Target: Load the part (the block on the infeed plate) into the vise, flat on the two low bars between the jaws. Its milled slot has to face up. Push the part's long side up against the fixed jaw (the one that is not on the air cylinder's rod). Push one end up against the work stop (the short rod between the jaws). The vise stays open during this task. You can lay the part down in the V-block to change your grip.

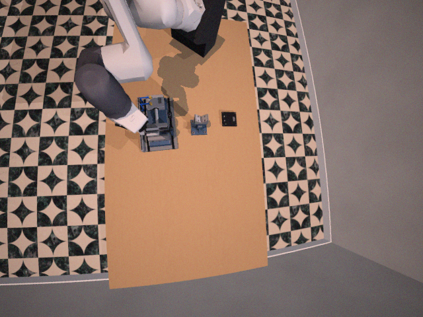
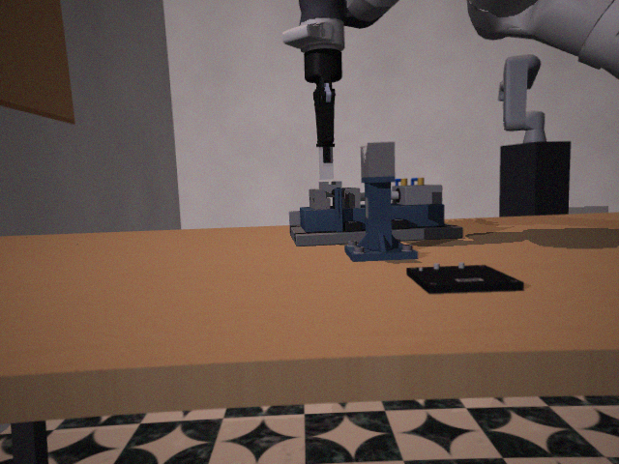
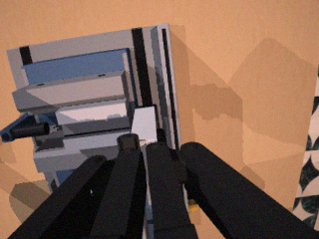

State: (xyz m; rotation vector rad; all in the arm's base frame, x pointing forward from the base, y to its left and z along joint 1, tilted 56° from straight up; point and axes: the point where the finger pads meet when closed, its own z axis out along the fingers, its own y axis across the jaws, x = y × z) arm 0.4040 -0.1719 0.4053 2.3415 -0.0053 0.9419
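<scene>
The pale part [image 3: 92,114] lies between the open jaws of the vise [image 3: 75,40] [image 1: 156,148] [image 2: 325,219], lengthwise along the fixed jaw [image 3: 72,91]. A dark gap separates it from the moving jaw [image 3: 80,145]. The work stop's black rod [image 3: 31,130] is by its left end in the wrist view; contact there cannot be told. Slot direction is unclear, and the low bars are hidden. My gripper [image 3: 147,122] [image 2: 326,169] is shut with nothing seen between its fingers. It points down, its pale tips beside the part's other end; whether they touch it cannot be told.
The V-block [image 1: 201,119] [image 2: 377,159] stands empty on its blue post beside the vise. The black infeed plate [image 1: 229,119] [image 2: 464,284] lies beyond it and holds no part. The air cylinder [image 1: 157,101] with hose fittings is at the vise's back end.
</scene>
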